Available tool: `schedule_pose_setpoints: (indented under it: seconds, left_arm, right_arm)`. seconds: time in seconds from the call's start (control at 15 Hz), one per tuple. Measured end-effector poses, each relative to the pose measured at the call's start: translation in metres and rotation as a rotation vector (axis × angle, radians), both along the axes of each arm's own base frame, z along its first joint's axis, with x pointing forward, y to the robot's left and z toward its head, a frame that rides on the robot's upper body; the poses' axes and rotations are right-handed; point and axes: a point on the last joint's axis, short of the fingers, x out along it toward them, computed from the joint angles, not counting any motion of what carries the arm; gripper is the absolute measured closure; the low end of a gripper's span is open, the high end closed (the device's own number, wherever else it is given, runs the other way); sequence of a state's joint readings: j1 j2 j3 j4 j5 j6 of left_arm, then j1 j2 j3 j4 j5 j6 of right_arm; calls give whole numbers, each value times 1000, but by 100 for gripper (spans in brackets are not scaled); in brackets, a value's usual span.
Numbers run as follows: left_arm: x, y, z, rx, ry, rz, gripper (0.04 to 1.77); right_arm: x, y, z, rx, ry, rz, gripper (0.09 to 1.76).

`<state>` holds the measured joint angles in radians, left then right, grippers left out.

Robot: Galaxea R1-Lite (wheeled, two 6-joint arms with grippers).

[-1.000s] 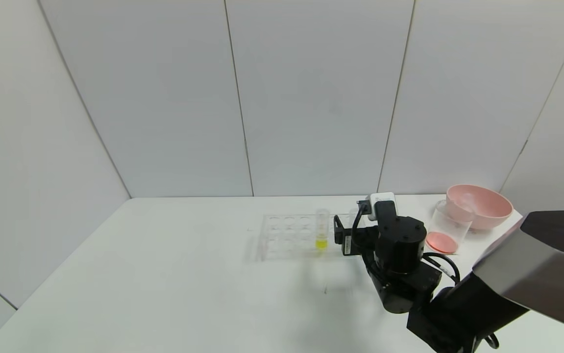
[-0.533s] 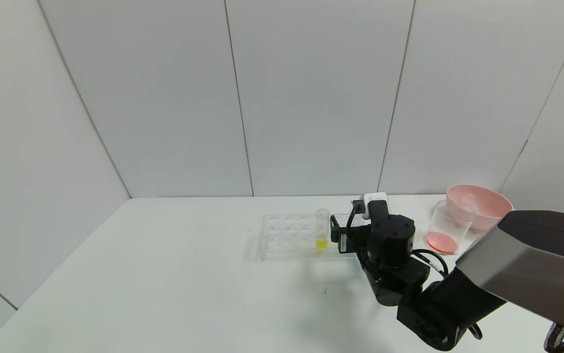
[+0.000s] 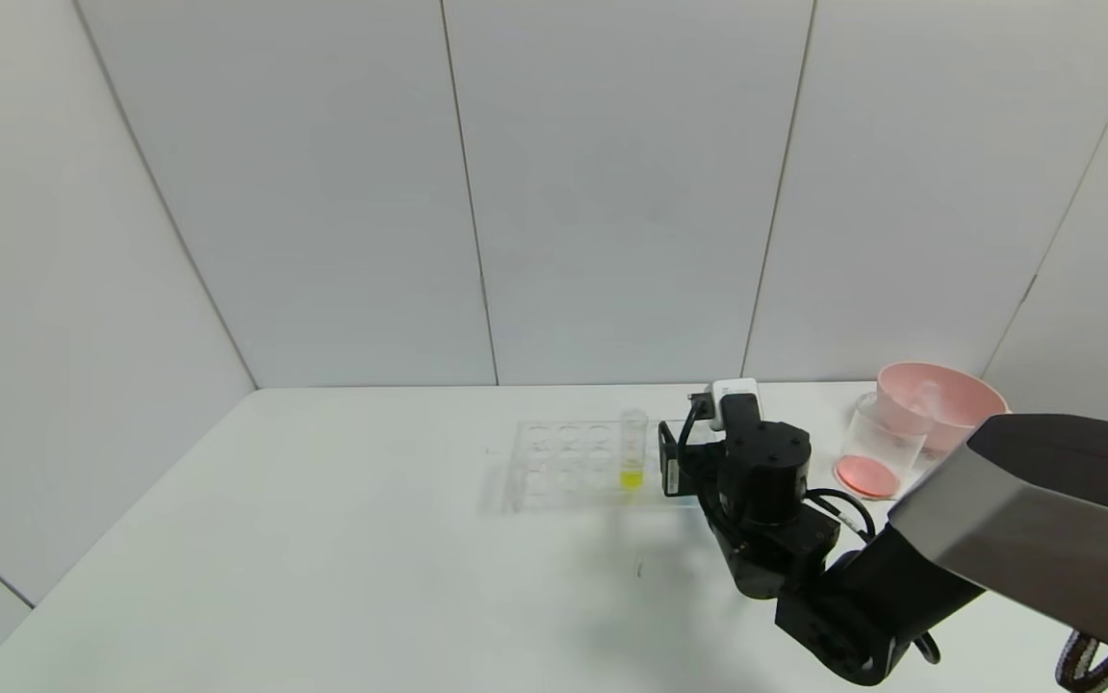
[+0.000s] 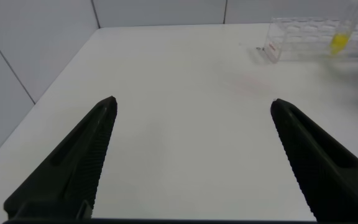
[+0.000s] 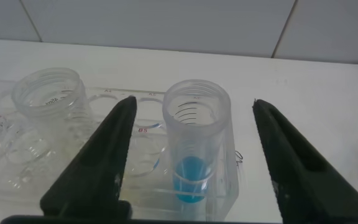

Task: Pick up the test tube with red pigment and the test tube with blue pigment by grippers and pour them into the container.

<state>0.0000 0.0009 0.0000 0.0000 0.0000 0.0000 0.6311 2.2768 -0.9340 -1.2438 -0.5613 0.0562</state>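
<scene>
1. Right gripper [image 5: 194,162] is spread wide around the blue tube [image 5: 196,140], fingers clear of it.
2. The tube stands upright in the rack [image 5: 17,149].
3. Left gripper [image 4: 191,155] hangs open, apart.

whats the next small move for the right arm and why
Probably close the right tool on the test tube with blue pigment. The tube stands upright in the rack, between the two open fingers, which do not yet touch it. The left tool hangs idle.
</scene>
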Motion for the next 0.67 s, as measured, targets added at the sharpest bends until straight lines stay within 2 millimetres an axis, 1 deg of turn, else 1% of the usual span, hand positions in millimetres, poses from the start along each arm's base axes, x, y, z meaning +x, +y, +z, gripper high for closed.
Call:
schedule_pose_setpoints:
  seconds: [0.13, 0.27, 0.4, 0.67]
  left_arm:
    - [0, 0, 0, 0, 0, 0, 5]
    - [0, 0, 0, 0, 0, 0, 5]
    - [0, 0, 0, 0, 0, 0, 5]
    - [0, 0, 0, 0, 0, 0, 5]
  right_arm:
    - [0, 0, -1, -1, 2, 0, 82]
    - [1, -1, -2, -2, 3, -3, 103]
    - [1, -2, -2, -3, 4, -5, 135]
    - [1, -3, -2, -3, 4, -9, 134]
